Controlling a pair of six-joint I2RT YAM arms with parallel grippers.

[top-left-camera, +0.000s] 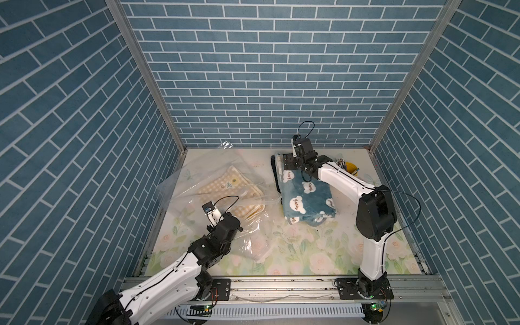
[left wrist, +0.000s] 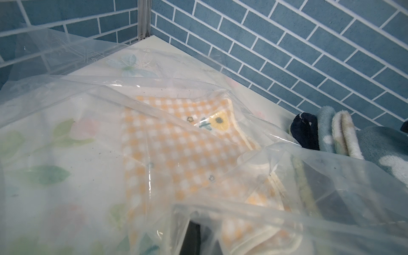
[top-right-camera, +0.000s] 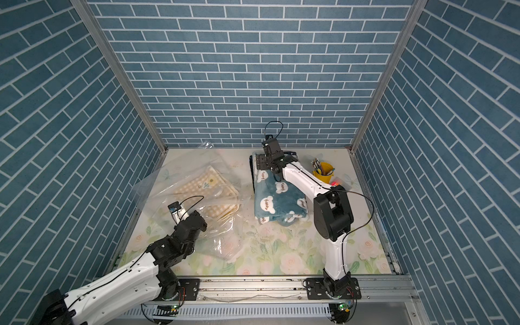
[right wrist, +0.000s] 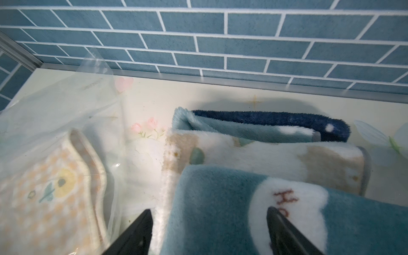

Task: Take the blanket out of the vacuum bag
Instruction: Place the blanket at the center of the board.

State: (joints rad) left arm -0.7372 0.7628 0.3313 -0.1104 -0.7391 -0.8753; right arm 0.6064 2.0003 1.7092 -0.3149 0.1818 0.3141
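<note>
My left claw [top-left-camera: 239, 226]: clenched on vacuum bag [top-left-camera: 197, 180], anchoring it.
My right claw [right wrist: 209, 210]: released over teal blanket [top-left-camera: 306, 194], lying outside.

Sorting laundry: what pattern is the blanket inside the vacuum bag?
The blanket is yellow-and-white gingham; left wrist view.
</note>
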